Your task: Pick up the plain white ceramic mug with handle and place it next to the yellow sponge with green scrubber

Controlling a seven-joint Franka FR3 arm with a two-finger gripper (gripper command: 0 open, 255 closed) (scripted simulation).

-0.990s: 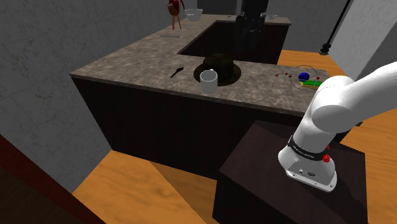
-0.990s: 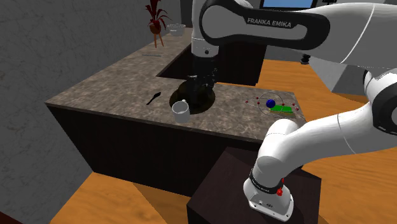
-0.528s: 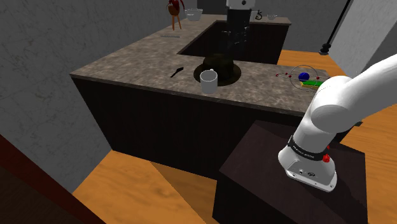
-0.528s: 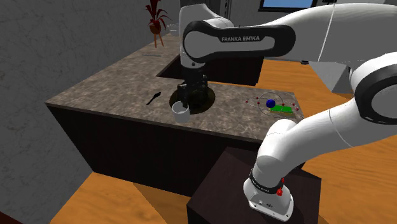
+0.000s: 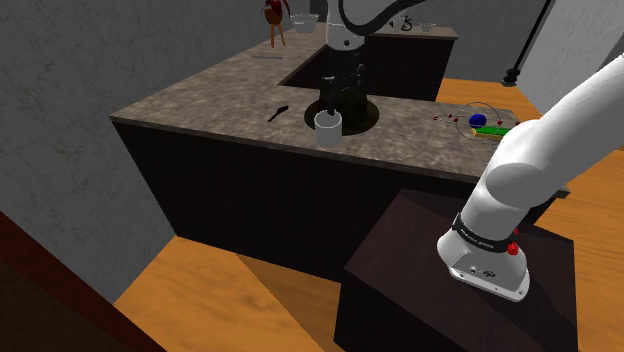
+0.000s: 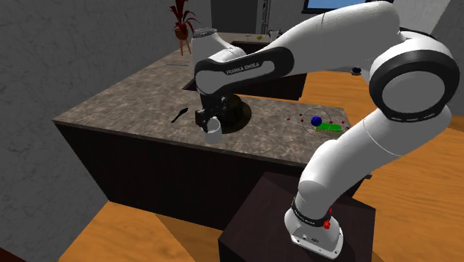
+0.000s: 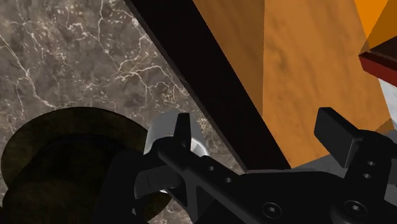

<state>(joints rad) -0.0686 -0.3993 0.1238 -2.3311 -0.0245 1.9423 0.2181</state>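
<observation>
The gripper (image 7: pixel 257 126) has its fingers spread apart and grasps nothing. The white mug (image 7: pixel 162 130) shows just at one finger (image 7: pixel 183 130), not between the two, so probably a small correction is needed before closing. In the shoulder view the mug stands in the middle of the frame, near the front edge of the stone counter (image 5: pixel 200 100) and beside a dark brimmed hat (image 5: pixel 362 108), with the hand just above it. The sponge (image 5: pixel 489 131) lies well apart, toward the right of that frame. On the arm (image 6: pixel 245 67) one reads FRANKA EMIKA
</observation>
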